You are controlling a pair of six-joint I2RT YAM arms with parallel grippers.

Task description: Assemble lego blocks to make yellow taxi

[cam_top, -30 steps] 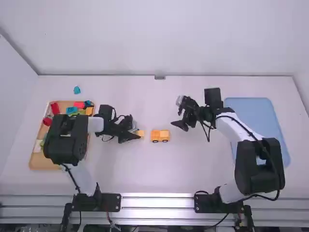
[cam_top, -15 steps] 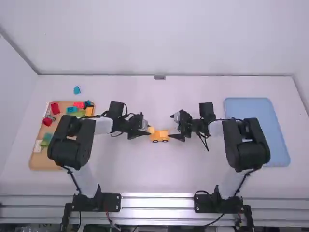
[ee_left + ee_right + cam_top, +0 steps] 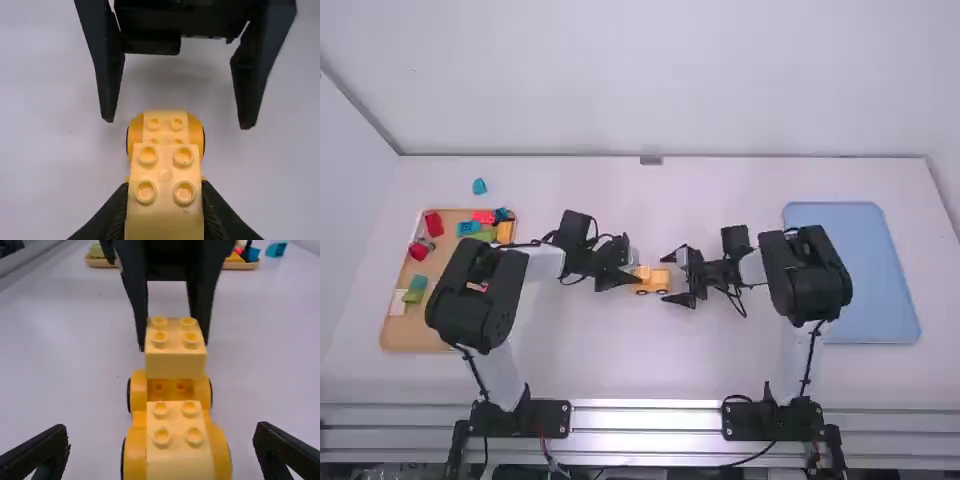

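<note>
Yellow wheeled base (image 3: 651,284) stands mid-counter (image 3: 620,350), betw. brown tray (image 3: 412,336) at L & blue tray (image 3: 855,270) at R, well apart from both rims. R gripper (image 3: 667,278): fingers wide, gap at each side of base. L gripper (image 3: 632,276): fingers narrowed, holding yellow block (image 3: 165,172) above base's L part – contact w/ base, can't tell. Brown tray bears mixed blocks (image 3: 468,228); teal block (image 3: 480,186) lies just beyond. Held block smooth, rectangular, round studs. Base: curved sides.
</note>
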